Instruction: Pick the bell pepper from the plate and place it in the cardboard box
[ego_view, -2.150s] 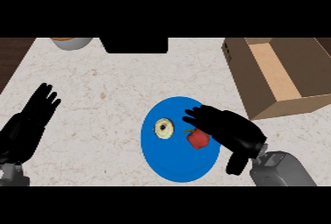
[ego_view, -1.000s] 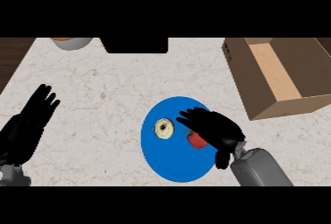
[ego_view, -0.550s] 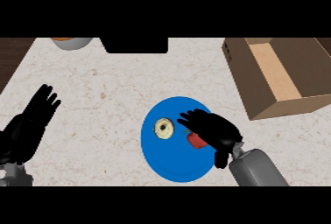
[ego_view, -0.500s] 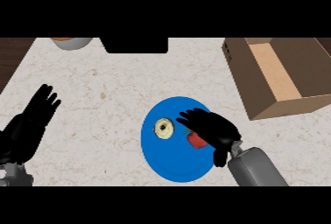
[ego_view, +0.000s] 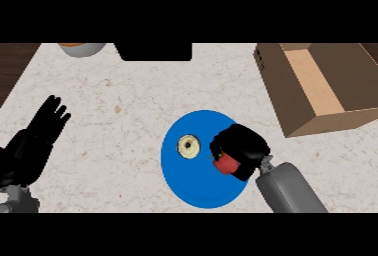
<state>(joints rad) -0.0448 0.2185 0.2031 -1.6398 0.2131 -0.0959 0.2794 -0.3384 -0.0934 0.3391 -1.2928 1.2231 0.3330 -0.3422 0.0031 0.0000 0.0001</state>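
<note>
A blue plate (ego_view: 193, 184) lies on the marbled counter in the middle of the head view. Over its right part my right hand (ego_view: 242, 146) is curled round the red bell pepper (ego_view: 224, 164), of which only a small red patch shows under the fingers. A pale round slice with a ring pattern (ego_view: 189, 147) lies on the plate just left of that hand. The open cardboard box (ego_view: 317, 86) stands at the upper right, well apart from the hand. My left hand (ego_view: 35, 141) rests open at the left edge, fingers up.
A bowl (ego_view: 81, 48) shows partly at the top left edge. A black object (ego_view: 153, 51) sits at the top centre. A dark wooden strip (ego_view: 15, 65) runs along the counter's upper left side.
My right hand's fingers have curled in from spread to closed round the bell pepper on the plate. The left hand has stayed still.
</note>
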